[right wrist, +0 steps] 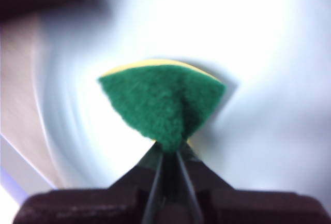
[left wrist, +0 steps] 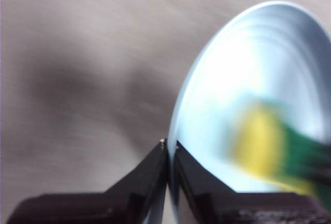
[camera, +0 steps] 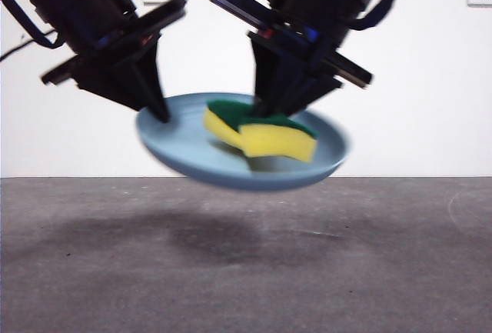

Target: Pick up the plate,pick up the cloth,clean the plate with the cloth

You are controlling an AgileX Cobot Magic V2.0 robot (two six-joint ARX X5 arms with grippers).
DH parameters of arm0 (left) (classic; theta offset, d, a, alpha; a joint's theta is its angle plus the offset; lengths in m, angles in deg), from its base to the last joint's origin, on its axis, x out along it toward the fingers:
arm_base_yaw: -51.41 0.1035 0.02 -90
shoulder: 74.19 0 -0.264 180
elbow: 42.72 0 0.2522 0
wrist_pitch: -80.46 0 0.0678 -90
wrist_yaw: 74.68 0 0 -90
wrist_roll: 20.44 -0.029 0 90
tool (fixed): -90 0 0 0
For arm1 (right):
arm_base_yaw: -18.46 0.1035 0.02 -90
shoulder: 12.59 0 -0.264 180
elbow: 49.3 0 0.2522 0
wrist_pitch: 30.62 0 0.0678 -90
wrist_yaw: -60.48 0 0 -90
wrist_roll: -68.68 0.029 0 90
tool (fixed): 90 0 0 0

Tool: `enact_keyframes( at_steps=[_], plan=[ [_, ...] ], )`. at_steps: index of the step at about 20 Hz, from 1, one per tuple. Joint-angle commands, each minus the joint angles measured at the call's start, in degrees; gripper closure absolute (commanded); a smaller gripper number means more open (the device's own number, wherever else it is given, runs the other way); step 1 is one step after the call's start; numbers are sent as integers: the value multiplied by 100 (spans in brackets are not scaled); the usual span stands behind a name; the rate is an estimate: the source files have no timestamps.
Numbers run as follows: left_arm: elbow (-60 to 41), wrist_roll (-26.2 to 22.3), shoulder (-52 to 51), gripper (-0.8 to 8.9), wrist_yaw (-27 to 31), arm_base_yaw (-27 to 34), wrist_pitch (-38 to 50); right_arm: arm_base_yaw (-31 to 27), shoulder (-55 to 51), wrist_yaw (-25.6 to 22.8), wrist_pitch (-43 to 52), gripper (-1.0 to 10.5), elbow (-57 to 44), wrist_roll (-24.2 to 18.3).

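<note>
left gripper (left wrist: 169, 146) pinches plate (camera: 184, 148) rim; right gripper (right wrist: 168, 154) presses cloth (camera: 261, 134) on it

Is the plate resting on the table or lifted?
Lifted: the plate hangs tilted above the table, its shadow below, rim pinched by the left tool.

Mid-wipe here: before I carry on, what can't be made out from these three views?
- Front view: the plate's rim under the left gripper is hidden by its black fingers; the arms' upper parts are cut off at the top edge.
- Left wrist view: the sponge is a motion-blurred smear, cut off at the edge.
- Right wrist view: the plate is overexposed and blurred, so no dirt shows; the right gripper pinches the sponge, its green side hiding most of the yellow foam.
</note>
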Motion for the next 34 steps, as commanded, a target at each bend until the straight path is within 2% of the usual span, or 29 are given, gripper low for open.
enact_keyframes(
  at_steps=[1,4,11,16,19,21,28,32,34],
  plan=[
    [26,-575,-13,822,1082,94,39,-17,-271,-90,-179,963,-50,-125],
    [26,-815,162,822,1152,407,28,-17,-730,-468,-275,963,-50,-111],
    [26,-833,962,822,1154,863,46,-17,-1639,-1156,-490,963,-50,-120],
    [26,-831,1908,805,1167,1040,42,-17,-2251,-1705,-592,963,-50,-138],
    [26,-828,2015,557,1150,1036,96,-20,-2284,-2389,-592,963,-50,-157],
    [26,-798,1897,553,1147,1025,114,-35,-2159,-2763,-522,963,-50,-164],
    [59,-756,483,554,544,839,13,-455,-1064,-2632,487,962,-50,-199],
    [59,-627,-673,562,74,621,-374,-979,-92,-1499,693,962,-50,-190],
    [59,-614,-1169,562,-192,487,-756,-1187,428,-1213,686,962,-50,-129]
  ],
)
